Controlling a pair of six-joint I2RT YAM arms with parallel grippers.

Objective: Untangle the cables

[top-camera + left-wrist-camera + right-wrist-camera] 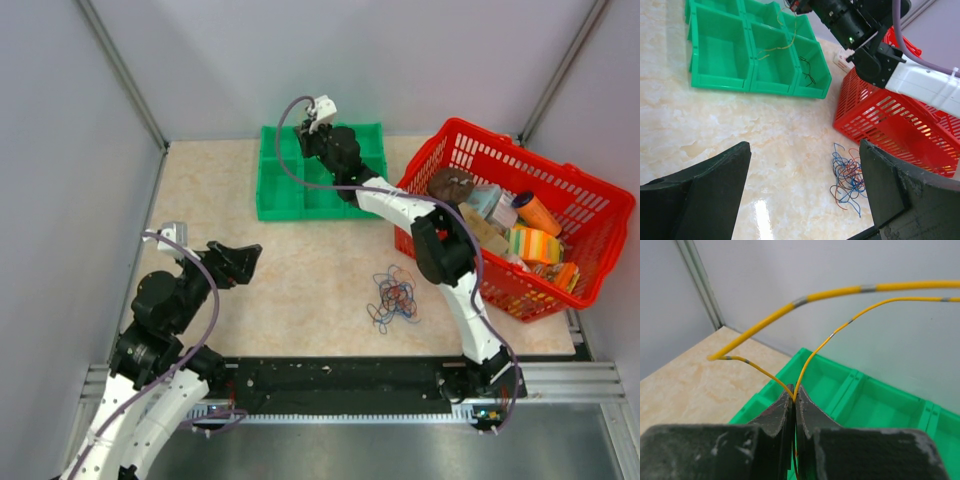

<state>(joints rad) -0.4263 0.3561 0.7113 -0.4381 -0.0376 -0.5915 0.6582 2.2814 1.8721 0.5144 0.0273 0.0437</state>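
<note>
A small tangle of thin blue, orange and dark cables lies on the table just in front of the red basket. In the left wrist view the cables sit beyond my right-hand finger. My left gripper hovers open over bare table left of the tangle, and the left gripper has nothing between its fingers. My right gripper is raised over the green bin tray. The right gripper is shut on a thin yellow cable that loops up and away. That yellow cable hangs down into a bin.
A red basket filled with assorted objects stands at the right. The green tray has several compartments, and one holds a dark wire. Walls enclose the table at the back and sides.
</note>
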